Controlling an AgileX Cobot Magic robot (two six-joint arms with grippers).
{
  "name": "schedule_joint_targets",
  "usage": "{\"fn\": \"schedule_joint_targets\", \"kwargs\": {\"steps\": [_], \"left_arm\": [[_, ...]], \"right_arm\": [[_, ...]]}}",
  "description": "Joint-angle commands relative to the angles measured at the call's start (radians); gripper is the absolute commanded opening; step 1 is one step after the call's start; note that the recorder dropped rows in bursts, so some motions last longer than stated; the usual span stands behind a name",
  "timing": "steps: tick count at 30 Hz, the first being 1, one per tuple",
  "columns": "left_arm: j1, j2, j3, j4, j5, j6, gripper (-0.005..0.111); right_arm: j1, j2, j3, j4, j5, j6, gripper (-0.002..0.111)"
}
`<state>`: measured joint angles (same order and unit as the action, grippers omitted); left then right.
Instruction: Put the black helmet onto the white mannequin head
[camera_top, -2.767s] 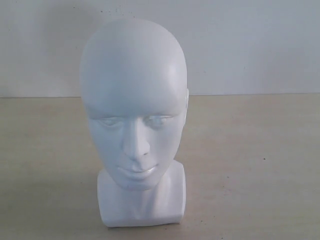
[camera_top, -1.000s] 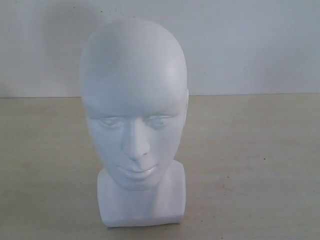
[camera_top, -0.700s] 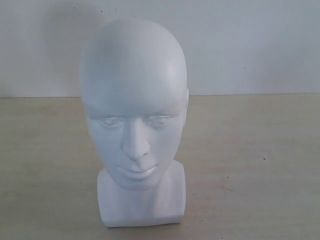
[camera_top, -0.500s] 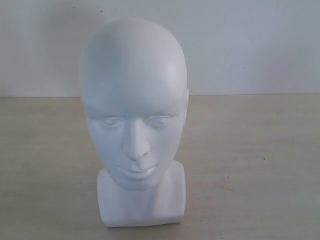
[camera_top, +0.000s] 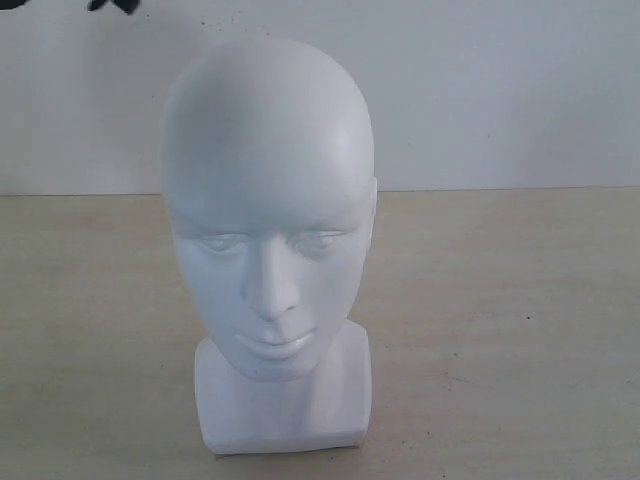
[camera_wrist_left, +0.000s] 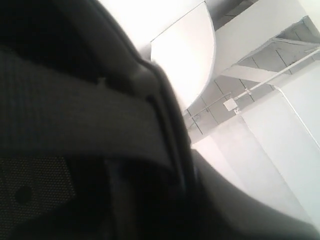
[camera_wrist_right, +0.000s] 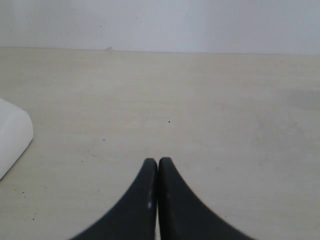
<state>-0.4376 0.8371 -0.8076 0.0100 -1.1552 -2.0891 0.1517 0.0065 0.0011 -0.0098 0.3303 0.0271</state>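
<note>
Head: glossy white bald plastic mannequin head (camera_top: 268, 200), moulded face, blocky base, upright on pale matte table (camera_top: 500, 330); crown bare.
Helmet: rounded black helmet (camera_wrist_left: 150, 100) fills the left wrist view, with woven strap (camera_wrist_left: 75, 120) and perforated lining (camera_wrist_left: 35, 185).
Dark scrap (camera_top: 112, 5): 11 o'clock of head, unidentifiable.
Left gripper: hidden; grip unclear.
Right gripper (camera_wrist_right: 158, 162): curved black fingers pressed together, empty, over table.

A pale beige, faintly wood-grained tabletop (camera_top: 500, 330) carries one glossy white bald plastic mannequin head (camera_top: 268, 230). It stands upright on its blocky base, facing the camera. Behind the head, the tabletop meets a plain white wall (camera_top: 500, 90).
</note>
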Motion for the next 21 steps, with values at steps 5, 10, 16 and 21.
{"fn": "schedule_joint_targets", "kwargs": {"steps": [5, 10, 16, 21], "left_arm": [[-0.024, 0.035, 0.017, -0.028, -0.066, -0.012, 0.004], [-0.028, 0.109, 0.015, -0.030, -0.066, -0.012, 0.004], [-0.047, 0.200, -0.034, -0.010, -0.066, -0.012, 0.004], [-0.075, 0.297, -0.105, 0.034, -0.066, -0.012, 0.004]], "right_arm": [[-0.004, -0.006, -0.001, 0.000, -0.004, -0.004, 0.000], [-0.004, -0.006, -0.001, 0.000, -0.004, -0.004, 0.000], [-0.004, -0.006, -0.001, 0.000, -0.004, -0.004, 0.000], [-0.004, -0.006, -0.001, 0.000, -0.004, -0.004, 0.000]]}}
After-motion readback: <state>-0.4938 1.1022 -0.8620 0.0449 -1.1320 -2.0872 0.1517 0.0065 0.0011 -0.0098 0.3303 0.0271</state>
